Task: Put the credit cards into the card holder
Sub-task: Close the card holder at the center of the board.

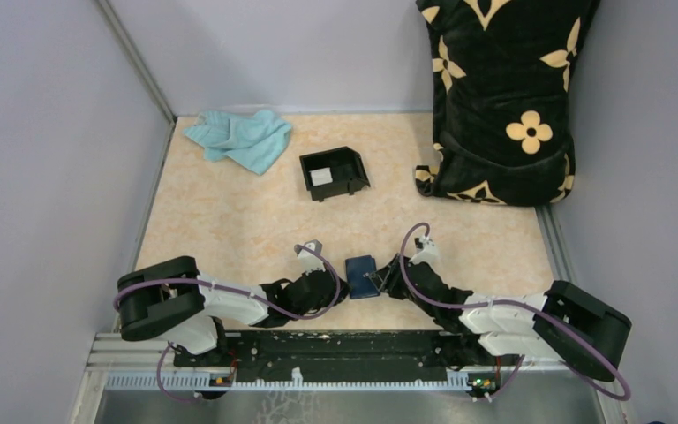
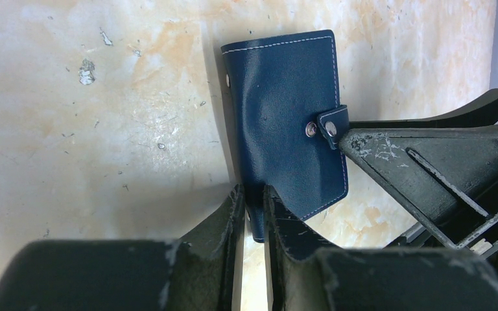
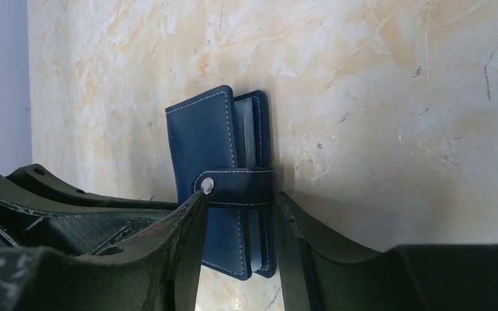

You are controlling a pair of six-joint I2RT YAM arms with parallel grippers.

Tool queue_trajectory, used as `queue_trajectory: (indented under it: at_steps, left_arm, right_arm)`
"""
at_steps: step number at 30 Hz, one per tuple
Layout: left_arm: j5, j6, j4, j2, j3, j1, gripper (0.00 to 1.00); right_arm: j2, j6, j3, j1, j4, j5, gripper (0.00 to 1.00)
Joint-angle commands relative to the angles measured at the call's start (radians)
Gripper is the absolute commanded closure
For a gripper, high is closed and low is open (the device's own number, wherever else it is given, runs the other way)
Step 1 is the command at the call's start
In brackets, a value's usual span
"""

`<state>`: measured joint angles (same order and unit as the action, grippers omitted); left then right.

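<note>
Entry: we hold the card holder (image 2: 285, 116) flat on the table between both arms; left claw (image 2: 254, 206) pinches its spine, right claw (image 3: 240, 202) is part open around its snap tab (image 3: 237, 186).

No word, number or brand is showing readably in any view; the card holder (image 2: 288, 123) and the black box (image 1: 334, 172) are carrying none.

You see: teal cloth (image 1: 240, 140) crumpled at far-left corner of marbled beige tabletop (image 1: 229, 225). Black open-topped box (image 1: 350, 164) mid-table, right of cloth, apart. Black flower-patterned fabric (image 1: 503, 97) upright, far right.
</note>
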<state>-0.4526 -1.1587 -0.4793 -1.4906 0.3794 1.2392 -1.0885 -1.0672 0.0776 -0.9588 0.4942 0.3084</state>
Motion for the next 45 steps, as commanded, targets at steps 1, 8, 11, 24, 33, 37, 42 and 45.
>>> queue_trajectory:
  at_steps: [1, 8, 11, 24, 33, 37, 42, 45]
  left_arm:
    - [-0.008, 0.005, 0.027, -0.02, 0.001, 0.003, 0.8]
    - [-0.006, 0.006, 0.019, -0.025, 0.004, 0.003, 0.8]
    - [-0.008, 0.007, 0.018, -0.026, 0.001, 0.003, 0.8]
    - [-0.02, 0.006, 0.018, -0.022, -0.002, 0.003, 0.8]
    - [-0.025, 0.009, 0.02, -0.022, -0.004, 0.002, 0.8]
    - [-0.029, 0.008, 0.024, -0.021, -0.006, 0.001, 0.8]
    - [-0.039, 0.012, 0.039, -0.008, -0.006, 0.001, 0.8]
    - [-0.048, 0.014, 0.054, 0.005, -0.007, 0.002, 0.8]
  right_arm:
    - [-0.026, 0.004, 0.0, 0.009, 0.03, -0.005, 0.58]
    - [-0.067, 0.011, 0.01, 0.009, 0.037, -0.014, 0.59]
    - [-0.085, 0.018, 0.018, 0.009, 0.037, -0.02, 0.59]
    - [-0.17, 0.036, 0.052, 0.009, 0.055, -0.05, 0.59]
    - [-0.221, 0.046, 0.072, 0.009, 0.052, -0.079, 0.59]
    - [-0.251, 0.062, 0.084, 0.009, 0.041, -0.102, 0.59]
    - [-0.278, 0.087, 0.095, 0.009, 0.022, -0.126, 0.6]
    - [-0.278, 0.097, 0.088, 0.008, 0.014, -0.137, 0.6]
